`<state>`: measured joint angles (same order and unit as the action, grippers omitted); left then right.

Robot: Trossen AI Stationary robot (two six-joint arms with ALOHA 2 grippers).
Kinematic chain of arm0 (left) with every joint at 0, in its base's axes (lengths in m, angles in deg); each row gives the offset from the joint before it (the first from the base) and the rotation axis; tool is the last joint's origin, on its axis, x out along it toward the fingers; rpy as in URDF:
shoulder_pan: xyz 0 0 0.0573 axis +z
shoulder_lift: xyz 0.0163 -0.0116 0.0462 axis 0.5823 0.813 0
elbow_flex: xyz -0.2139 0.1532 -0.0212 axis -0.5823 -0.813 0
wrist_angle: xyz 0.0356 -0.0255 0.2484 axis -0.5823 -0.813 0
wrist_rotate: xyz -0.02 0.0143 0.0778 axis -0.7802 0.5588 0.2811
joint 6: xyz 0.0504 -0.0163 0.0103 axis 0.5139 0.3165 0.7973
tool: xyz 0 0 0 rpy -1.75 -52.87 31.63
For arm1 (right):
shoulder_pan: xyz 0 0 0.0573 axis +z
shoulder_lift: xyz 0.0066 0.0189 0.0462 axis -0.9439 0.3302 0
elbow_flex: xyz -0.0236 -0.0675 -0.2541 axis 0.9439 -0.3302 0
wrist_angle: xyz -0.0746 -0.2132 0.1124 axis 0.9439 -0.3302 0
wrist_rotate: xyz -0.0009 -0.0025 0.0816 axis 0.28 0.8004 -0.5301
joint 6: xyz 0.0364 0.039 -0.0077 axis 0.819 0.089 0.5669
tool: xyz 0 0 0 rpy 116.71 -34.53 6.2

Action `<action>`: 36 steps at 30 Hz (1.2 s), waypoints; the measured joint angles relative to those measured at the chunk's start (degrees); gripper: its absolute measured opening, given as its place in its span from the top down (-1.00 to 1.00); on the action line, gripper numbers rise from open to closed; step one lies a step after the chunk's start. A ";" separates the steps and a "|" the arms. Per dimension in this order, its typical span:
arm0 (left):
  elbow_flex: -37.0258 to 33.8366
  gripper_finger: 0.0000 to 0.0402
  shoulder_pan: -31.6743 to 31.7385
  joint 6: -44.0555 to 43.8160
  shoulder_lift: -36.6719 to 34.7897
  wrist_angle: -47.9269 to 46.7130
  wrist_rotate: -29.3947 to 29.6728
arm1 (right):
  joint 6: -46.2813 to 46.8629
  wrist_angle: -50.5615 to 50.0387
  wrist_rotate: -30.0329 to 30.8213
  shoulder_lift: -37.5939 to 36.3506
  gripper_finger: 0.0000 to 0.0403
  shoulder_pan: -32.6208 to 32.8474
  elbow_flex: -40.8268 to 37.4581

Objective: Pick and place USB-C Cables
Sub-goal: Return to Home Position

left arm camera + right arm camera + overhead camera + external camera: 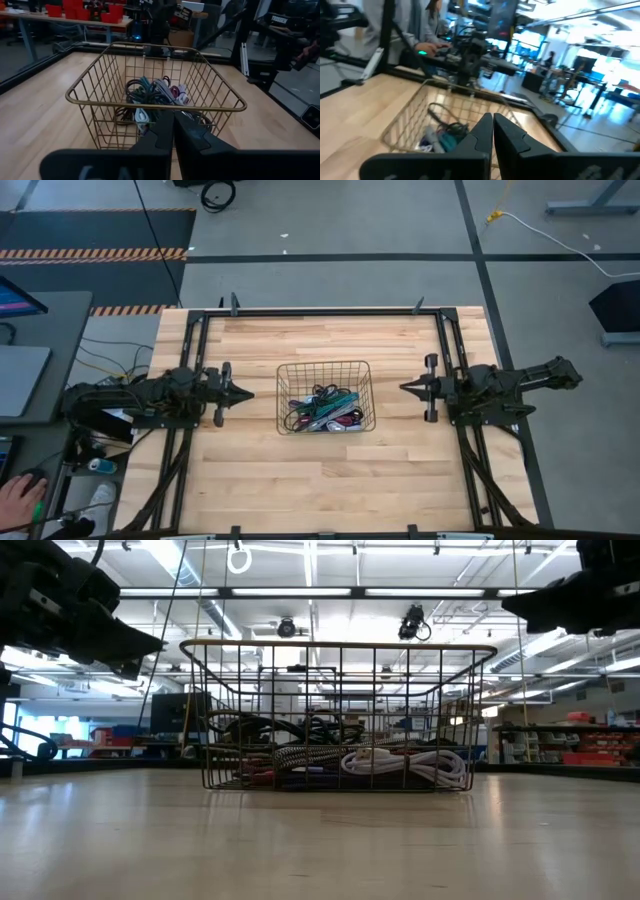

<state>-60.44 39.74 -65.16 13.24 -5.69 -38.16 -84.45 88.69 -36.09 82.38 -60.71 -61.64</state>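
A wire-mesh basket (324, 396) stands in the middle of the wooden table. Inside it lie several USB-C cables (325, 412) in black, green, purple and white bundles, piled on the basket's floor (340, 762) (152, 95). My left gripper (250, 392) hovers to the basket's left, pointing level at it, fingers shut (173, 125) and empty. My right gripper (402, 388) hovers to the basket's right, also pointing level at it, fingers shut (493, 127) and empty. Both stand above the table and apart from the basket.
Bare wood lies in front of and behind the basket. Black frame rails (320, 311) run along the table's edges. A person sits at a desk beyond the table's left side (427, 30); a hand (18, 498) shows at the lower left.
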 joint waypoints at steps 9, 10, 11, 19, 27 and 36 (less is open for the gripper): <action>0.00 0.90 0.01 -0.92 0.00 -0.01 0.00 | 0.11 0.74 1.54 0.02 0.89 -0.03 0.00; 0.00 0.90 0.01 -1.12 0.00 -0.03 0.00 | 0.12 0.74 1.54 0.02 0.89 -0.03 0.00; 0.00 0.90 0.01 -1.33 0.00 -0.01 0.00 | 0.12 0.76 1.54 0.02 0.89 -0.05 0.00; 0.00 0.91 0.01 -1.13 0.00 0.26 -0.01 | 5.00 4.24 -2.24 0.04 0.89 -0.08 -0.02; 0.00 0.90 0.01 2.36 0.00 1.43 -0.71 | 5.96 6.97 -7.10 0.04 0.88 -0.37 -0.07; 0.00 0.91 0.03 2.43 0.00 3.16 -1.97 | 1.81 14.94 -8.76 0.00 0.88 -7.22 -0.86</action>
<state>-60.44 39.78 -62.73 13.24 -2.52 -40.13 -82.64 103.63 -44.84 82.38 -67.93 -62.51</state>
